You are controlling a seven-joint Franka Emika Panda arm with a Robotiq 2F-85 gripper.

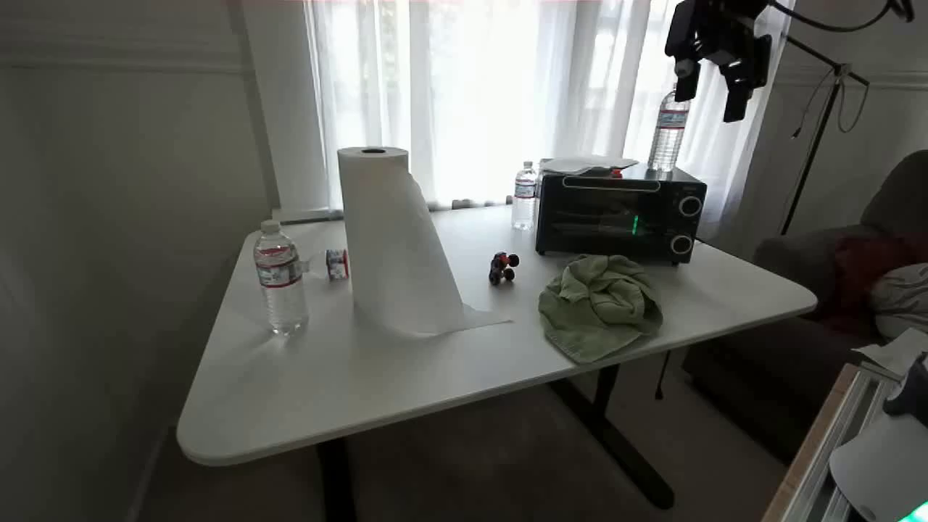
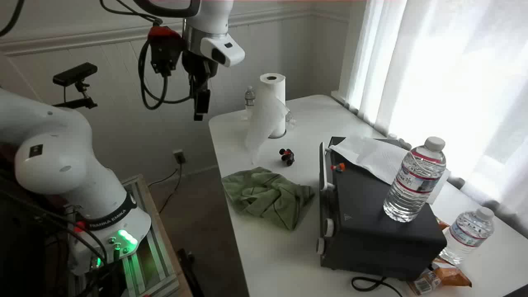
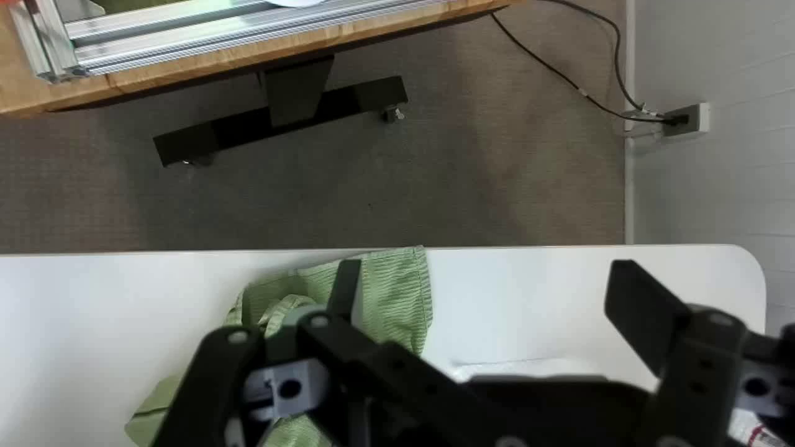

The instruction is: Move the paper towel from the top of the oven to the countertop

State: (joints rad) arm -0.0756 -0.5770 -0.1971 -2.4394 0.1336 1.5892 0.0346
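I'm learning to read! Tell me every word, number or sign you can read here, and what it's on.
"FRANKA EMIKA": on the black band around the robot arm.
A triangle sign, its middle too small to read: on top of the toaster oven.
Too small or blurred: labels on the water bottles and print on the orange snack bag.
No number is readable.

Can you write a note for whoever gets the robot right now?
Black two-fingered tool: open, empty, up in the air.
Thin white paper towel sheet: lying on top of the black box-shaped oven, near a clear plastic water bottle.
Done: nothing yet; the sheet isn't on the smooth white table.
Left: grip the sheet, lift it, lay it on the table.
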